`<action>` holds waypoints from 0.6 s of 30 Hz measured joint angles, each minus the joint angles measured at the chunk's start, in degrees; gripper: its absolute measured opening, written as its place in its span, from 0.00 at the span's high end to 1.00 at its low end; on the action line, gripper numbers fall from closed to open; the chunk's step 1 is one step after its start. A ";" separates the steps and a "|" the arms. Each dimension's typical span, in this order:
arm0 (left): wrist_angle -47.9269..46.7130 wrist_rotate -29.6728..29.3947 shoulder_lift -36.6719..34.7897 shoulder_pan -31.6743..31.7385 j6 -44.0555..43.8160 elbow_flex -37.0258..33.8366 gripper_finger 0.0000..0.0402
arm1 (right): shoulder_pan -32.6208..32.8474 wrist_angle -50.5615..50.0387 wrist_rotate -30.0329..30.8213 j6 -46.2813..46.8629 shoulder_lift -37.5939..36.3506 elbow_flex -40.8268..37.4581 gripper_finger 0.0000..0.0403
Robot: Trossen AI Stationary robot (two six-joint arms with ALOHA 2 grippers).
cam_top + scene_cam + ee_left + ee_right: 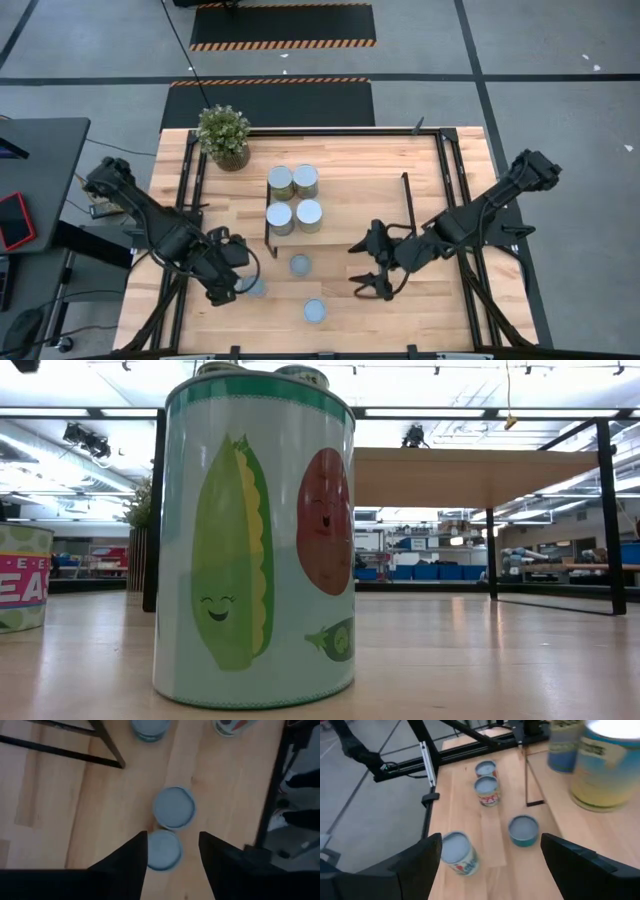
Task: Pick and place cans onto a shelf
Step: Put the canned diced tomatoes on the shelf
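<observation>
**Four cans shelved, four left below: left hand closes above one**

Four cans (pixel 294 198) stand in a square on the shelf (pixel 350 200). The others sit on the surface (pixel 420 320) in front of it. One can (pixel 162 851) is upright near the surface's left front, and the left hand (pixel 172 836) is above it, empty. A neighbouring can (pixel 173 808) stands just beyond it, very near or touching.

Judging by the metal bodies and glossy printed labels, these cans are probably stiff and not fragile, but smooth enough to slip. If they are full, they have some weight. The best hold looks like one across the round wall at mid-height, with the can kept upright. The close neighbour could be nudged on the lift.

The right hand (pixel 358 270) hovers with its fingers spread over the surface, right of the loose cans.

The left wrist view shows the empty fingers above the can. From above, the arm partly hides that can. The low view alone shows a label close up, on the front can (pixel 258 540), with a cartoon pea pod on it. The right wrist view shows all four loose cans at once.
</observation>
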 joint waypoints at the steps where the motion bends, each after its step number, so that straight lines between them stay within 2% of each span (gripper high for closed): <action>1: 1.22 -0.83 -1.18 -0.07 0.01 -1.54 0.56 | 0.31 -0.77 0.46 -0.23 1.32 1.94 0.14; 7: 9.56 -4.88 -8.61 -2.28 0.00 -10.21 0.57 | 0.63 -7.43 1.34 -1.75 10.16 14.12 0.14; 12: 15.09 -2.69 -12.57 -5.09 -1.90 -17.28 0.57 | 0.66 -12.32 1.36 -1.94 16.90 22.23 0.14; 18: 16.82 1.08 -12.77 -8.68 -6.63 -23.99 0.57 | 0.62 -12.61 1.28 0.84 23.49 27.84 0.14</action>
